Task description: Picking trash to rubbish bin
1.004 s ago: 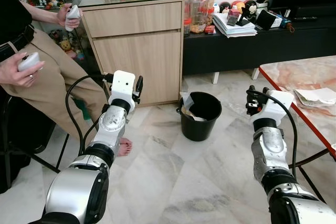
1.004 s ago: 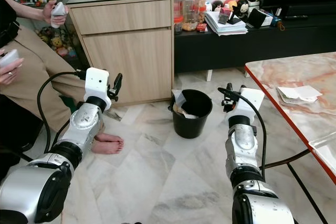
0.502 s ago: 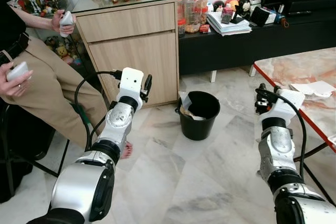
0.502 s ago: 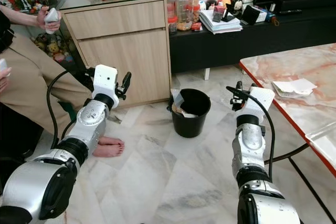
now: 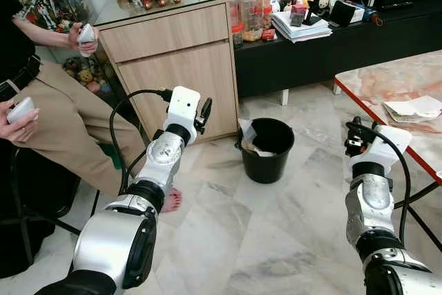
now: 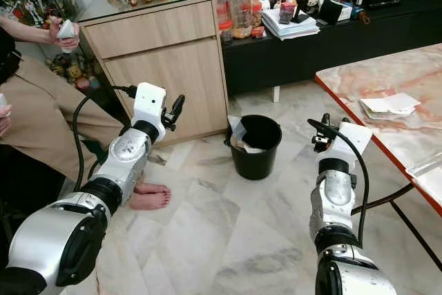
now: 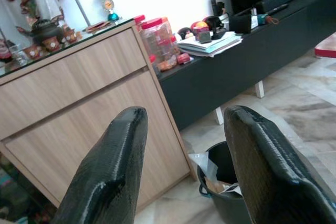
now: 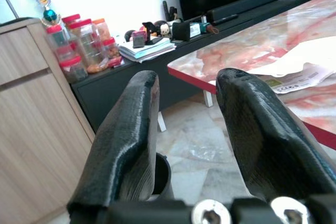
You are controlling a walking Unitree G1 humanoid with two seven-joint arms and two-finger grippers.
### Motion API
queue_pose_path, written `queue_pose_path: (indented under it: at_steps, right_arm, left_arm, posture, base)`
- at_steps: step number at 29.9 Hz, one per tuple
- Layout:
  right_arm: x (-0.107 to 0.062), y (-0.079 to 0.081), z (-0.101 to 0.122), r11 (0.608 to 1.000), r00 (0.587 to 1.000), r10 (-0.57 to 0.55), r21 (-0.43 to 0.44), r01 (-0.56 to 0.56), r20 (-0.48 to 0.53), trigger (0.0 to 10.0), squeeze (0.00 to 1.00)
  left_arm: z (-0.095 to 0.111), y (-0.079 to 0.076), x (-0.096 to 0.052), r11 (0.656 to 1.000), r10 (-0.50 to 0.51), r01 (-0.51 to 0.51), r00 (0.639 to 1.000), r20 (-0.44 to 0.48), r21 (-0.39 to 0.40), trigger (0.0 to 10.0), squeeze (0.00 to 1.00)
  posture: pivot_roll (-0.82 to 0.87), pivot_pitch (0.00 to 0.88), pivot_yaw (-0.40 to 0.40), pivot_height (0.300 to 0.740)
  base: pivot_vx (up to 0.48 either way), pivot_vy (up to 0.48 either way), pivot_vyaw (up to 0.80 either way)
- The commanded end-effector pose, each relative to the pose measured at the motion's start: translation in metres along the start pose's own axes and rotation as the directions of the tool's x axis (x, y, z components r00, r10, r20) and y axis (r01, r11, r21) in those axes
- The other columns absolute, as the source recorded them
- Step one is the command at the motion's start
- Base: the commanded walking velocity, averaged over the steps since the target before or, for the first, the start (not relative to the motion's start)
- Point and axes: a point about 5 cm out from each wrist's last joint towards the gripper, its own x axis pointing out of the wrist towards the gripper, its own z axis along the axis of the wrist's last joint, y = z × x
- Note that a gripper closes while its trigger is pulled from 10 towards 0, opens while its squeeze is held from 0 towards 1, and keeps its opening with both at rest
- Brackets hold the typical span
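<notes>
A black bucket bin stands on the marble floor before the cabinet, with crumpled paper and a wrapper inside it. White paper trash lies on the marble table at the right. My left gripper is raised left of the bin, open and holding nothing; its wrist view looks past the fingers down at the bin. My right gripper hangs right of the bin near the table's edge, open and holding nothing. In its wrist view the paper lies on the table beyond the fingertips.
A wooden cabinet and a low black console with jars line the wall. A seated person holding controllers is at the left, one bare foot on the floor. The red-edged marble table fills the right.
The camera has shifted a little. My left gripper has moved slightly right, closer to the bin; my right gripper has drifted right toward the table. Both stay open.
</notes>
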Motion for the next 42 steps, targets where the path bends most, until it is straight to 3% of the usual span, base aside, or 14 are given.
queue_pose_path:
  at_steps: [1,9,19,27,35,38,42]
  right_arm:
    - [0.002,-0.001,0.005,1.0,1.0,-0.014,0.009,0.014,0.028,10.0,0.0]
    - [0.003,0.0,0.005,1.0,1.0,-0.006,0.0,0.006,0.021,10.0,0.0]
    - [0.018,0.0,0.022,0.997,0.997,0.058,-0.046,-0.056,0.042,10.0,0.0]
    - [0.022,-0.001,0.03,0.997,0.996,0.055,-0.053,-0.051,0.073,10.0,0.0]
    - [0.016,-0.008,0.026,0.999,0.997,0.016,-0.053,-0.012,0.082,10.0,0.0]
    - [0.011,-0.019,0.023,0.998,0.996,-0.035,-0.047,0.039,0.088,10.0,0.0]
    - [0.009,-0.019,0.022,0.998,0.995,-0.037,-0.048,0.041,0.087,10.0,0.0]
  left_arm:
    - [0.004,0.002,0.003,1.0,-0.014,0.014,1.0,-0.002,0.017,10.0,0.0]
    - [0.006,0.0,0.005,1.0,-0.022,0.022,1.0,-0.001,0.014,10.0,0.0]
    - [0.01,-0.001,0.008,1.0,-0.008,0.008,1.0,0.014,-0.008,10.0,0.0]
    - [0.012,-0.006,0.01,1.0,-0.02,0.02,1.0,0.013,-0.017,10.0,0.0]
    - [0.017,-0.017,0.014,0.998,-0.058,0.059,0.998,0.017,-0.03,10.0,0.0]
    - [0.019,-0.027,0.016,0.995,-0.097,0.097,0.995,0.019,-0.029,10.0,0.0]
    - [0.019,-0.027,0.016,0.994,-0.101,0.102,0.995,0.019,-0.025,10.0,0.0]
  posture:
    - [-0.04,0.0,0.187,0.74]
    - [-0.04,0.0,0.174,0.74]
    - [-0.03,0.0,0.075,0.74]
    - [-0.07,0.0,0.093,0.74]
    - [-0.12,0.0,0.134,0.74]
    - [-0.14,0.0,0.17,0.74]
    - [-0.13,0.0,0.164,0.74]
  base:
    - [0.0,0.0,0.0]
    - [0.0,0.0,0.0]
    - [0.0,0.0,0.0]
    - [0.0,0.0,0.0]
    - [0.0,0.0,0.0]
    - [0.0,0.0,0.0]
    - [0.0,0.0,0.0]
